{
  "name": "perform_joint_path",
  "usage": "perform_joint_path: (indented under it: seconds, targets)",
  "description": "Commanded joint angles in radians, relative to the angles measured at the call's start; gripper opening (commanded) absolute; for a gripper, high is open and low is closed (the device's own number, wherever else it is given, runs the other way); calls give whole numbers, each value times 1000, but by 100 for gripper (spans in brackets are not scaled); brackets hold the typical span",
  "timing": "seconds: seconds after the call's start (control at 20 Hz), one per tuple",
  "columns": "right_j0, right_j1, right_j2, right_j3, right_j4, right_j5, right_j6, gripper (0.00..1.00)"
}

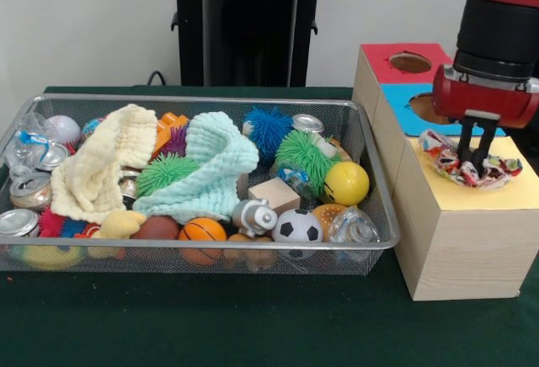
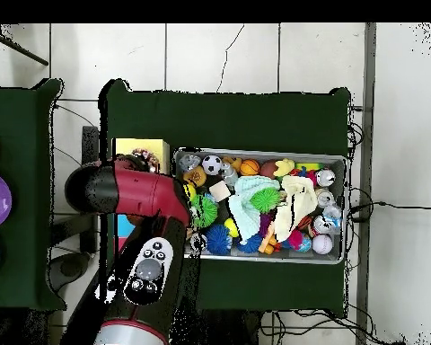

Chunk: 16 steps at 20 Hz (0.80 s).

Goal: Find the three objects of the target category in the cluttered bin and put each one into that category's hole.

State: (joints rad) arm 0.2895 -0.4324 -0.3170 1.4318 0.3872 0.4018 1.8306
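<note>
Soccer ball [image 1: 296, 226]: lower middle of the front view, against the near wall of the wire bin [image 1: 210, 259]; small and hard-looking, would roll if nudged.
Basketball [image 1: 204, 231]: just left of it on the same near edge, small and round.
Mint cloth [image 1: 209, 165]: middle of the bin, draped over other things; limp, likely hiding objects under its folds.
Cream cloth [image 1: 97, 161]: left of the mint one, equally soft and loose.
Patterned fabric piece [image 1: 472, 163]: right of the frame, on the yellow top [image 1: 472, 199] of the wooden box, bunched where that section's hole would be; the hole itself cannot be seen. Judged light, floppy and easily snagged; best pinched at a bunched fold in the middle, since loose ends would trail.
Gripper [image 1: 476, 161]: right edge, pointing down into the fabric. The two fingers [image 1: 465, 141] stand close, with only a narrow gap, tips buried in the cloth; whether they pinch it or merely touch it cannot be told.
Blue hole [image 1: 431, 108]: behind the yellow section, partly covered by the arm.
Red hole [image 1: 410, 62]: farthest, upper right, uncovered.
</note>
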Motion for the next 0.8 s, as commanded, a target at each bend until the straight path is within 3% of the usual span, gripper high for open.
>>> perform_joint_path:
  seconds: [0.05, 0.35, 0.5, 0.8]
  targets:
    - [-7, 142, 121, -3, 57, 14, 261, 0]
    - [-35, 179, 189, 10, 88, -53, 228, 0]
    - [-66, 179, 264, 34, 124, -69, 217, 0]
    - [-77, 223, 267, 3, 103, -139, 193, 0]
